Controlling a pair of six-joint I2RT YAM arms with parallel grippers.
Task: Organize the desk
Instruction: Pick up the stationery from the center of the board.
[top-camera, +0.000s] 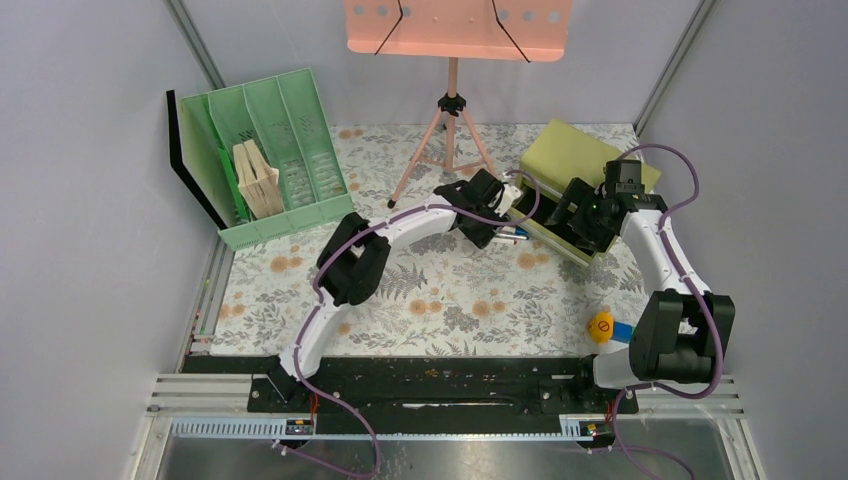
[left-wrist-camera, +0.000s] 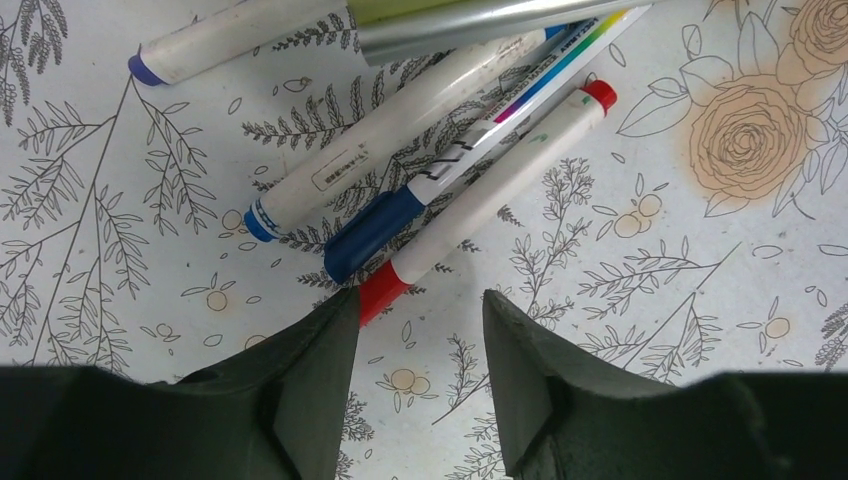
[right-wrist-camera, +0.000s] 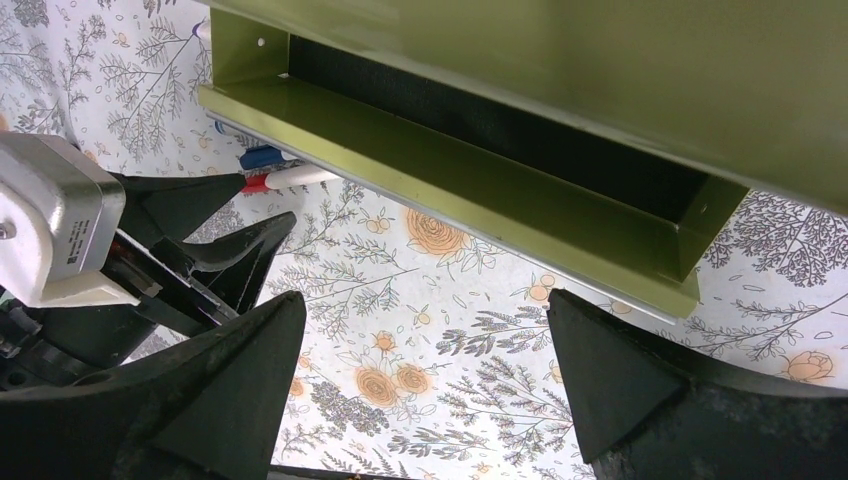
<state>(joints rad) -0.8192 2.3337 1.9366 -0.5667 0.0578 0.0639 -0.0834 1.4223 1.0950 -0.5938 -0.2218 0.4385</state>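
Seen from above, the desk – a floral-print tabletop – fills the middle of the frame, and my two arms reach up from the bottom edge. One mint-green file rack stands at the upper left with pale wooden pieces in one slot. One pink music stand rises at the top centre. One olive-green tray lies at the upper right. One yellow ball sits at the lower right, with one small blue block just beside it.

My left claw hangs over four pens fanned out on the desk by the tray's edge: a blue-capped marker at the upper left of the wrist view, a second blue-capped marker in the middle, a rainbow-striped pen with a dark blue cap, and a red-ended marker. My fingers are spread, with only tabletop between them. The left fingertip is right at the red-ended marker's near end – I cannot tell whether they touch.

My right claw is spread wide and grips nothing, over bare print below the tray's long open side
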